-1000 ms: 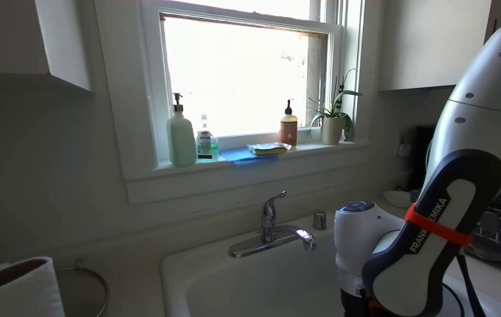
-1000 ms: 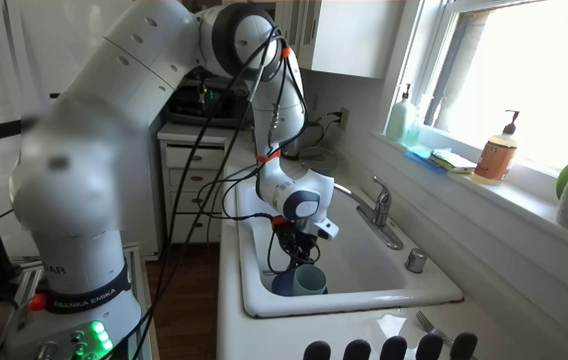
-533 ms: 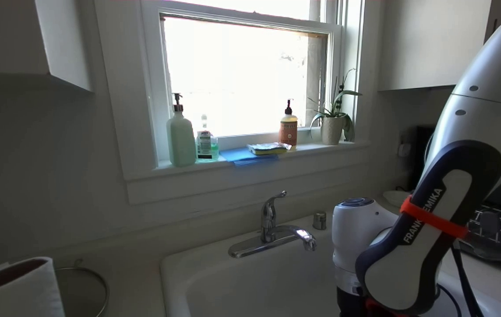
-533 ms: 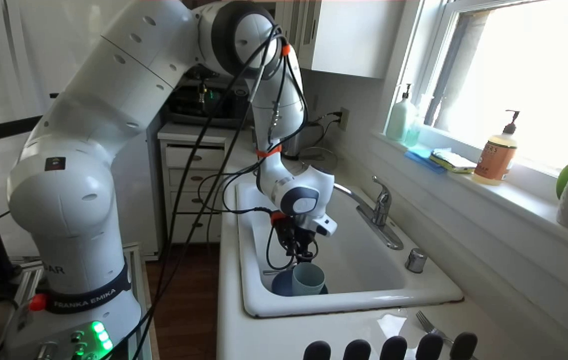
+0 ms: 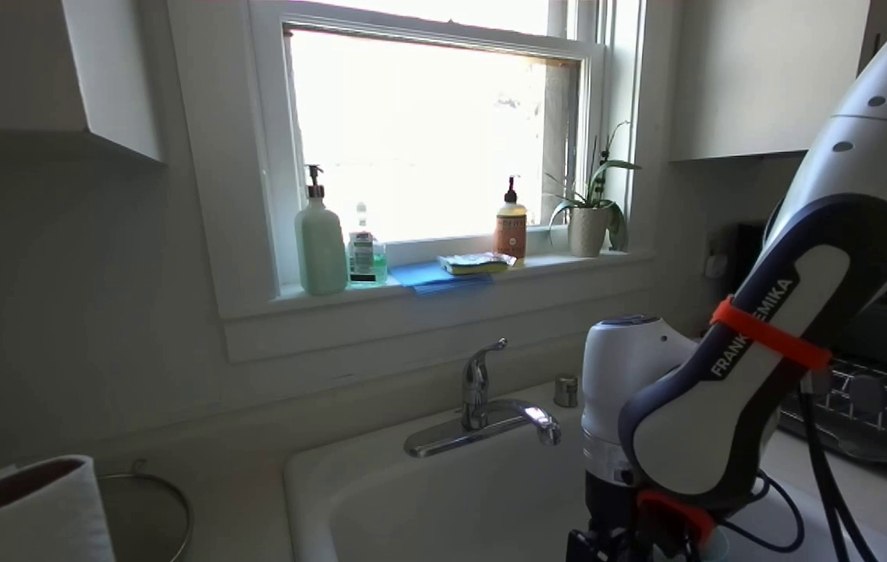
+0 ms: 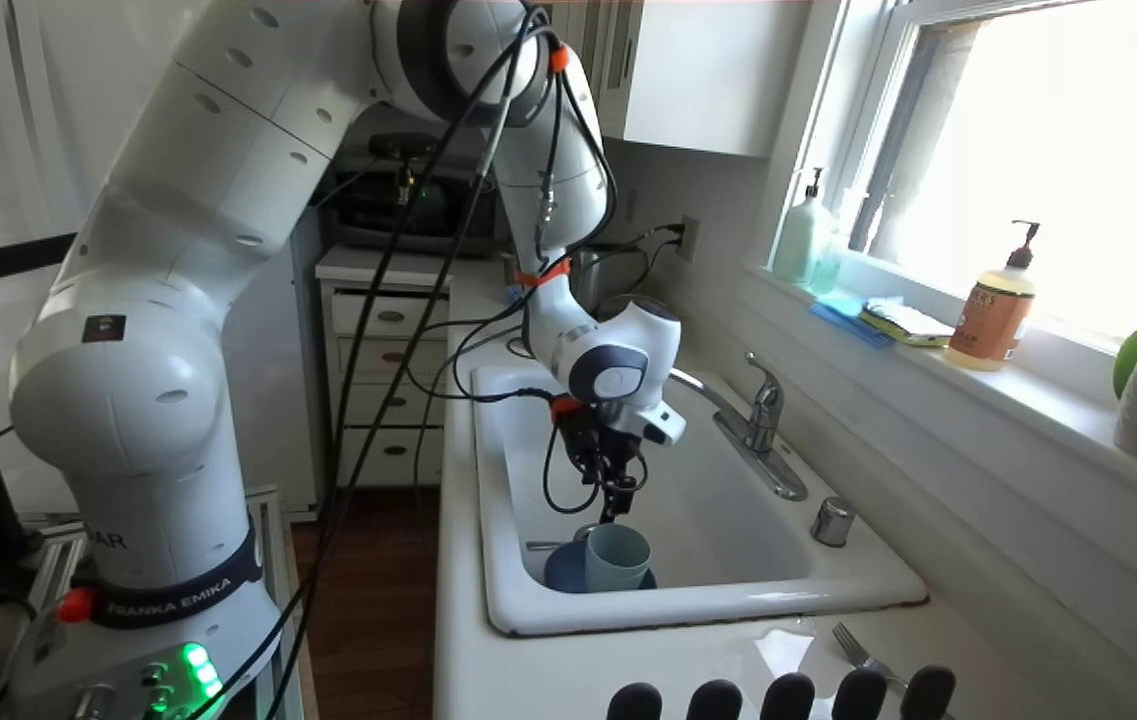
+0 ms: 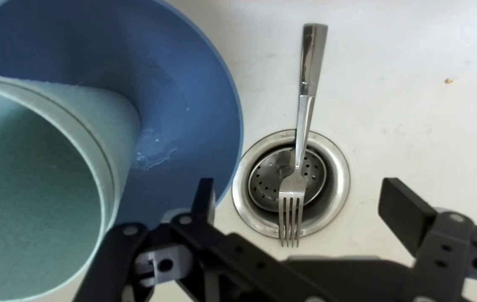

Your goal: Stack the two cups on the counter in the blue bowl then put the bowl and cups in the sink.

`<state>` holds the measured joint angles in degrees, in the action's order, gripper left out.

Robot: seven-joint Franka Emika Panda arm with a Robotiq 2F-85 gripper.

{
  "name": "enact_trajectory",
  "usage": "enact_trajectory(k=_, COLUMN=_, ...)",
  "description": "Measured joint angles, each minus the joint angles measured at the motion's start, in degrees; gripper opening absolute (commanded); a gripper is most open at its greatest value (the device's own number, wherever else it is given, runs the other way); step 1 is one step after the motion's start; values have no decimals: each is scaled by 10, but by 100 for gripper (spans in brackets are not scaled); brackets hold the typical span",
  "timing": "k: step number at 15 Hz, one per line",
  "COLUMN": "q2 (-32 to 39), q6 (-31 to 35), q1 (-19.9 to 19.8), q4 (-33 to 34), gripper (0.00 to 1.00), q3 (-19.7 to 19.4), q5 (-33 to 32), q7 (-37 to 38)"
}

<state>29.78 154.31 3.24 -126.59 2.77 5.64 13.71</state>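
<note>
The two cups [image 6: 618, 560] appear nested as one pale blue-green stack; a double rim line shows in the wrist view [image 7: 24, 188]. They stand tilted inside the blue bowl [image 6: 565, 567], which also shows in the wrist view [image 7: 183, 92]. The bowl rests on the floor of the white sink [image 6: 668, 612], beside the drain. My gripper [image 7: 301, 201] is open and empty, above the drain, to the right of the cups in the wrist view. Its left finger overlaps the bowl's edge in that picture. In an exterior view the gripper [image 6: 613, 512] is just above and behind the cups.
A fork [image 7: 301, 138] lies across the drain strainer [image 7: 272, 180]. The chrome faucet [image 6: 763, 420] stands at the sink's window side. Another fork [image 6: 858, 648] and a white scrap [image 6: 785, 650] lie on the counter [image 6: 518, 680]. Soap bottles [image 5: 510, 230] line the sill.
The arm has risen, lifting the gripper up and away from the cups. The cups shifted very slightly early on, then stayed in the bowl.
</note>
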Motion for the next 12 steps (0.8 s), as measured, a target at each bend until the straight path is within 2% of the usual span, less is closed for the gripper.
enact_trajectory(k=4, q2=-47, q6=-47, q1=-2, q4=-6, gripper=100, q3=6, q5=15, q7=-6)
enact_trajectory(k=7, q2=-100, q6=-109, q1=-1, q4=-13, gripper=100, q3=7, q5=18, q7=-9)
enact_trajectory(k=12, q2=-199, q6=-196, q1=-3, q4=-34, gripper=100, q3=-12, q5=-6, q7=-35)
